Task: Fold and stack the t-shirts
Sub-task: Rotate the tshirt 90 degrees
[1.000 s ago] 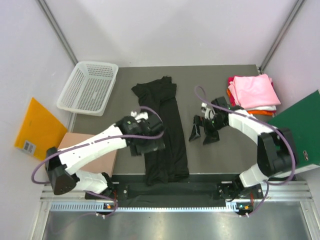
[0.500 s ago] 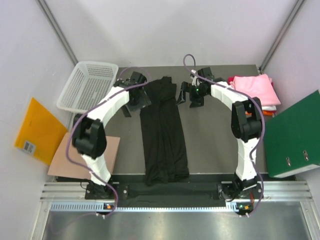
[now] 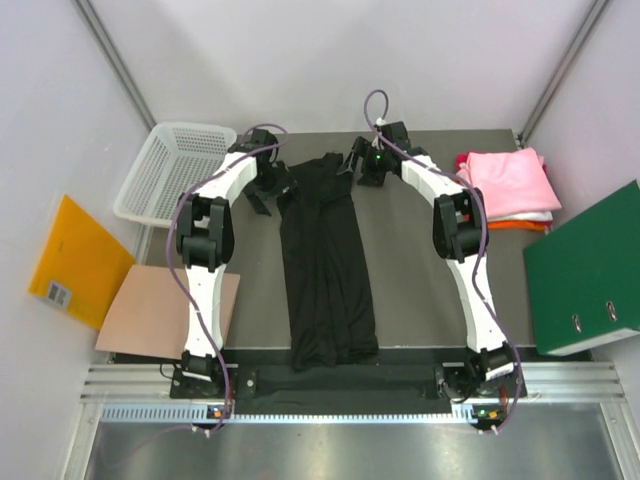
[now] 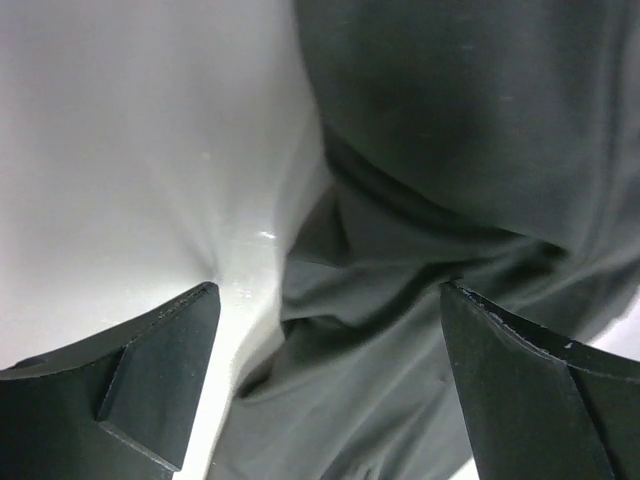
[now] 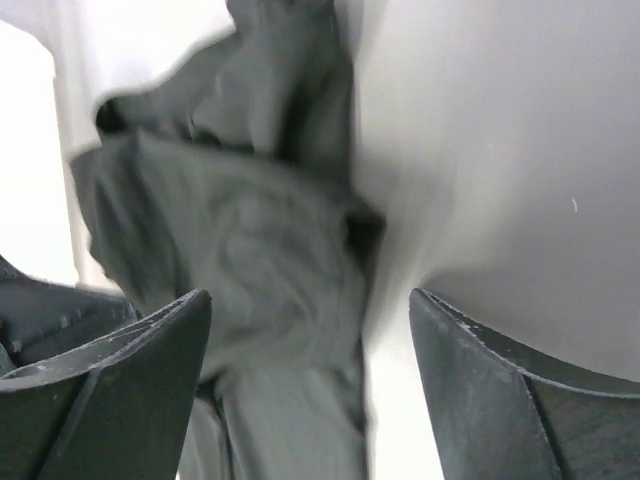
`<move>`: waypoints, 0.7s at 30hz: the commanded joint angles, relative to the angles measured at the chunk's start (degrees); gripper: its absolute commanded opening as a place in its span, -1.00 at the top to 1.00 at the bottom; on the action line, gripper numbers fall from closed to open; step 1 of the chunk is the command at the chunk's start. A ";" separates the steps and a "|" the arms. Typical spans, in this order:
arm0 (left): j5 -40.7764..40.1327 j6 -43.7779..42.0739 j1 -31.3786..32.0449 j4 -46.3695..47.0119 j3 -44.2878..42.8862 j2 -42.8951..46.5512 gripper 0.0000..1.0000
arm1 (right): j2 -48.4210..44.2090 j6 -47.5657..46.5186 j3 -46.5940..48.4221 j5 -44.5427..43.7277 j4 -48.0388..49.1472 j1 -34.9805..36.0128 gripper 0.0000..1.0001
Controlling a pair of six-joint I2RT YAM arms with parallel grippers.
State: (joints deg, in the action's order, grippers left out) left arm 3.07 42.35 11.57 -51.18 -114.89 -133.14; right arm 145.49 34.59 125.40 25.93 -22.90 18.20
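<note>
The left fingers (image 4: pixel 150 370) stand wide apart at the far-left corner of the one black t-shirt (image 3: pixel 325 260), holding nothing. The shirt lies in the middle of the bench (image 3: pixel 420 290) as a narrow, wrinkled folded strip, its long axis running near to far. The right fingers (image 5: pixel 500 380) gape astride its bunched far-right corner, unclosed; one pink-topped stack (image 3: pixel 505 182) sits far right.

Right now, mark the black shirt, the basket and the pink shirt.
black shirt (image 3: pixel 325 270), top view, middle of the long folded strip.
basket (image 3: pixel 178 178), top view, its mesh floor.
pink shirt (image 3: pixel 507 180), top view, centre of its top face.
</note>
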 commanded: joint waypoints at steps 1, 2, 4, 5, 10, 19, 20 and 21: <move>4.22 -1.65 -1.02 1.96 -2.71 0.87 -0.90 | 5.14 6.45 3.79 -2.47 4.79 0.96 -0.54; 4.92 -1.74 -1.20 2.05 -2.88 0.78 -0.89 | 5.94 7.24 4.58 -2.47 4.79 1.14 -0.50; 5.10 -2.18 -1.47 2.40 -2.53 1.57 -0.90 | 7.78 8.82 6.08 -1.24 6.10 1.84 -0.27; 5.62 -2.36 -1.64 3.70 -1.83 2.00 -0.90 | 8.49 10.40 6.60 -1.06 6.54 2.02 -0.19; 8.97 -3.06 -2.26 7.67 0.19 6.66 -0.94 | 13.76 15.32 12.31 0.34 7.86 2.99 0.44; 11.69 -5.34 -4.45 7.14 2.74 13.34 -0.95 | 10.87 19.72 7.58 -2.02 14.10 -0.44 1.00; 11.96 -5.61 -4.45 7.32 4.31 14.48 -0.95 | 10.26 19.64 6.62 -2.64 14.72 -1.57 1.00; 12.22 -5.78 -4.45 7.49 5.11 15.01 -0.96 | 8.86 19.64 6.00 -3.77 15.33 -2.28 1.00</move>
State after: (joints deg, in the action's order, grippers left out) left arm 13.15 38.63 7.55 -45.69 -112.77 -124.03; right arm 157.56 53.32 134.39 27.29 -9.91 18.72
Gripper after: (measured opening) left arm 0.975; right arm 0.018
